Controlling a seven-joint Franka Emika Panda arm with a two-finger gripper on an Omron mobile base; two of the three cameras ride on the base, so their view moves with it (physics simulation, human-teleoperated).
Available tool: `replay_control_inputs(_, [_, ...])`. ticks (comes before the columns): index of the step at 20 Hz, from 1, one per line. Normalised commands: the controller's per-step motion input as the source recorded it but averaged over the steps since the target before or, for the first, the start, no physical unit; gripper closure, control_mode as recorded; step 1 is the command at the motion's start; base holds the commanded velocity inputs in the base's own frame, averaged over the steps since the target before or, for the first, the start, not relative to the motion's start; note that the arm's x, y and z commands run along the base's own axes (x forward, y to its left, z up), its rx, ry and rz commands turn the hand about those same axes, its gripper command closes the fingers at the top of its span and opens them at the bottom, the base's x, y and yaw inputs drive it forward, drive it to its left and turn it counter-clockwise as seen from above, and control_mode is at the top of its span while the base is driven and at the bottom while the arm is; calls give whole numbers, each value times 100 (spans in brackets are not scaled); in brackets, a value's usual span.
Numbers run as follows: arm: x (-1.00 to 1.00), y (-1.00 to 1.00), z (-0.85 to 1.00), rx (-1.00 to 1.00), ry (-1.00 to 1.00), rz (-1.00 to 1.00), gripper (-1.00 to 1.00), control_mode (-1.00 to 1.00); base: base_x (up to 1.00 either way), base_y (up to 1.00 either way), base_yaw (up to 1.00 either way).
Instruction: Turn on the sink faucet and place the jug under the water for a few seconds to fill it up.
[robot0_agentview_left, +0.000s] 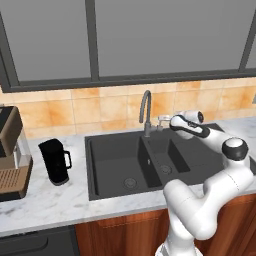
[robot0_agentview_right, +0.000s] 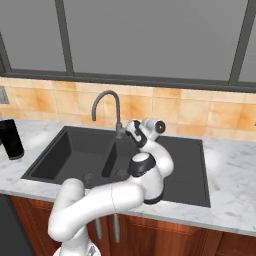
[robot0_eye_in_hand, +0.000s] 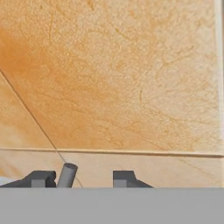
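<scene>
The hand (robot0_agentview_left: 162, 120) sat at the sink faucet's (robot0_agentview_left: 145, 111) base, its fingers apart either side of the small grey lever (robot0_eye_in_hand: 67, 174), clasping nothing. The jug (robot0_agentview_left: 54, 161) stood upright on the desk (robot0_agentview_left: 60, 200), well left beyond the sink (robot0_agentview_left: 125, 165).

Even, soft, shadowless rendered light

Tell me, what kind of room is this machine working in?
A kitchen, rendered: a dark charcoal double-basin sink in a white marble counter, a tall grey metal gooseneck faucet, orange wall tiles.
</scene>
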Motion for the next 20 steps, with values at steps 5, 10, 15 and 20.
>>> replay_control_inputs(5, [0,-67,-50,3,8,0,100,-100,0,0,0])
replay_control_inputs(10, [0,-57,-41,8,6,0,100,-100,0,0,0])
replay_control_inputs(15, [-13,-29,-34,3,5,-2,-100,-100,0,0,0])
replay_control_inputs(20, [-65,-9,-3,1,-7,-9,-100,-100,0,0,0])
